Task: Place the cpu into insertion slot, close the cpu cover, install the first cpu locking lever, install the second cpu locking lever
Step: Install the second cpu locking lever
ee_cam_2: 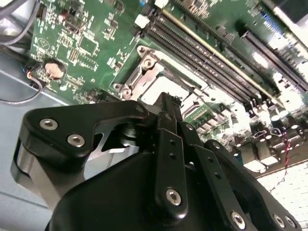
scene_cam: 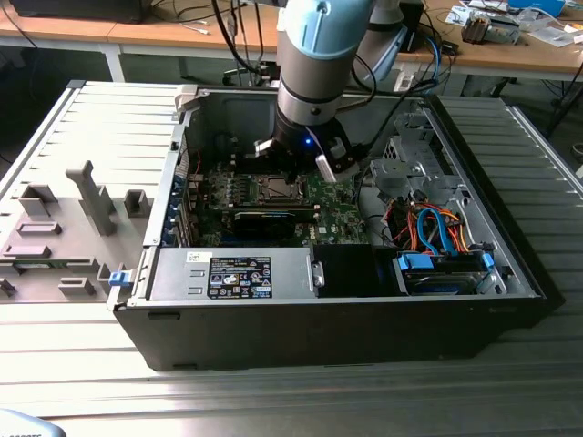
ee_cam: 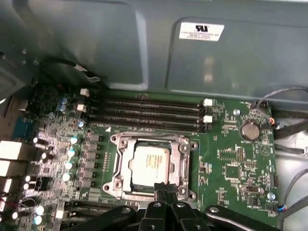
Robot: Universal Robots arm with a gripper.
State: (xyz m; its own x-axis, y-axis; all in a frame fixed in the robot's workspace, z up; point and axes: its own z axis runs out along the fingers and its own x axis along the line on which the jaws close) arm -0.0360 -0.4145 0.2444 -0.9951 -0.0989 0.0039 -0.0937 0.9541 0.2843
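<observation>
My claw (ee_cam: 166, 190) clenched, empty — tips at the cpu cover's (ee_cam: 182, 161) edge. The cpu (ee_cam: 150, 165) sits in the insertion slot (ee_cam: 121, 166). Risk: tips slipping off thin metal — scraping the chip.

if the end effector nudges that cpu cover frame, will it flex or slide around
The cpu cover looks like thin metal, so likely stiff but bendable at its edges. It appears to lie flat over the cpu, probably hinged rather than loose. The end effector sits at its edge.

Cpu (ee_cam: 150, 165): dull brushed metal top. Cpu cover (ee_cam: 183, 161): bright bare metal frame. Gripper (ee_cam: 165, 188): matt black, shiny screw heads. Motherboard (ee_cam: 236, 159): glossy green. Case wall (ee_cam: 120, 43): smooth grey sheet metal.
</observation>
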